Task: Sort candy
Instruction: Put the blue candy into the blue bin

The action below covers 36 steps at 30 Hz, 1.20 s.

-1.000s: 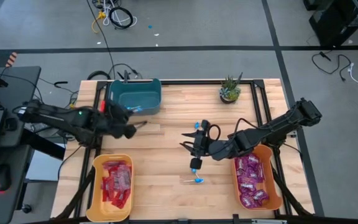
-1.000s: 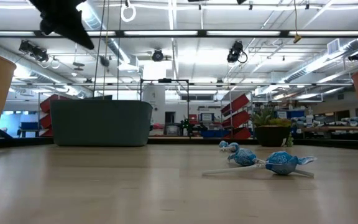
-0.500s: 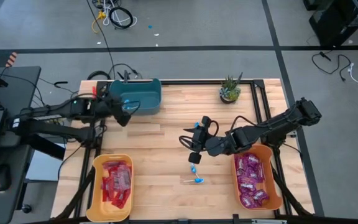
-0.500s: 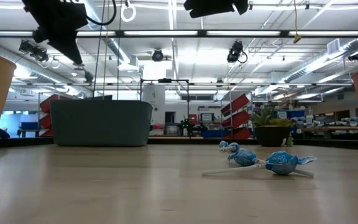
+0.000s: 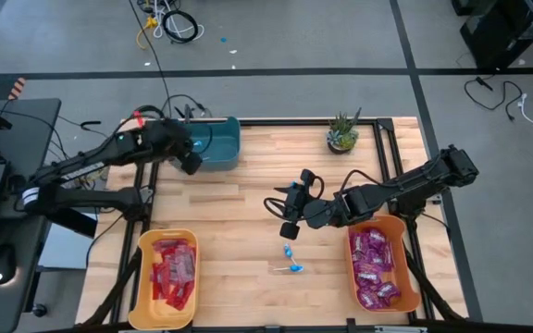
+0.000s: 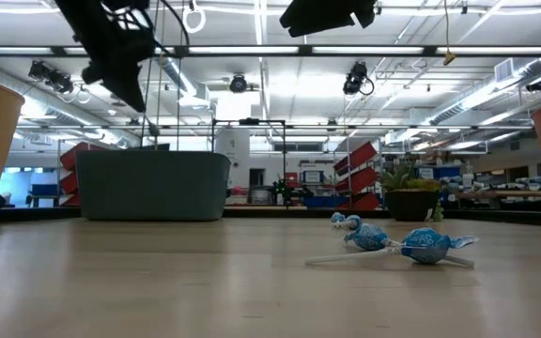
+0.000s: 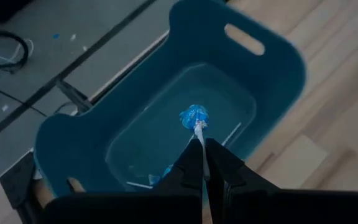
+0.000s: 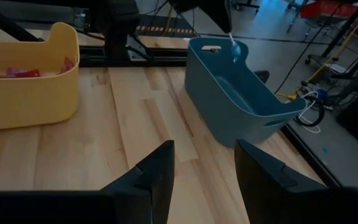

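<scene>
My left gripper (image 5: 192,163) is shut on a blue lollipop (image 7: 194,116) and hangs over the teal bin (image 5: 216,142) at the table's far left; other lollipops lie in the bin. Three more blue lollipops (image 6: 427,246) lie on the wood near the table's middle. My right gripper (image 5: 286,216) hovers open above them and holds nothing. Red packets fill the yellow bin (image 5: 142,277) at the near left. Purple packets fill the orange bin (image 5: 405,264) at the near right. My left gripper pinches the lollipop's thin white stick (image 7: 200,133) between its two fingertips. The fingers slant down from the table's left side and lie along the stick. The blue head sticks out beyond the fingertips, lifted clear above the inside of the teal bin.
A small potted plant (image 5: 342,135) stands at the far edge, right of the middle. Bare wood lies between the teal bin and the lollipops. Dark frame rails (image 5: 382,157) run along the table's sides. Cables and a laptop sit off the table.
My left gripper has swung from over the table's left middle toward the far edge and now hangs over the teal bin, still shut on the lollipop. My right gripper has edged slightly toward the far edge and stays open.
</scene>
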Motion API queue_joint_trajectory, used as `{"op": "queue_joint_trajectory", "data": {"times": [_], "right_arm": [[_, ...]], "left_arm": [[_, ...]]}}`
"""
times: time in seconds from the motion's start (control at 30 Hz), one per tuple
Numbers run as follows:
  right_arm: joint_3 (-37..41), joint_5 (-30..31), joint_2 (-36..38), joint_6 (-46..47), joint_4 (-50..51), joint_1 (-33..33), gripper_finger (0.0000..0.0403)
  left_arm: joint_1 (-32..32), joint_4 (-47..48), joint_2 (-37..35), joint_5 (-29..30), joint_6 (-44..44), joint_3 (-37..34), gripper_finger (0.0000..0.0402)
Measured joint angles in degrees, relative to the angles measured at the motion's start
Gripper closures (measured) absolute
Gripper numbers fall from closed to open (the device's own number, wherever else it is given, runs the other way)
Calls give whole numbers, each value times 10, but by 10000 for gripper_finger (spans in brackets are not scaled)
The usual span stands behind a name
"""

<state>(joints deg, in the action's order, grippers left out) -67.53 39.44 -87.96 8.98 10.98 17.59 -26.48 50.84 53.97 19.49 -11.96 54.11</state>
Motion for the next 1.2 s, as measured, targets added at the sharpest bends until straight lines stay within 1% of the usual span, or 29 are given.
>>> {"op": "queue_joint_trajectory", "data": {"times": [0.13, 0.33, 0.47, 0.57, 0.83, 1.2], "right_arm": [[0, 0, 0, 0, 2, -2, 249], [0, 0, 0, 1, 12, -3, 249], [0, 0, 0, 3, 13, -6, 249], [0, 0, 0, 5, 15, -9, 249], [0, -1, 0, 20, 28, -9, 249], [0, -1, 0, 20, 30, -9, 249]], "left_arm": [[-49, -8, 39, -43, 39, 0, 401], [-106, -13, 87, -85, 82, 0, 401], [-135, -48, 108, -143, 104, 0, 401], [-155, -74, 122, -171, 118, 0, 401], [-199, -95, 165, -182, 134, 0, 401], [-216, -109, 205, -183, 144, 0, 398]]}}
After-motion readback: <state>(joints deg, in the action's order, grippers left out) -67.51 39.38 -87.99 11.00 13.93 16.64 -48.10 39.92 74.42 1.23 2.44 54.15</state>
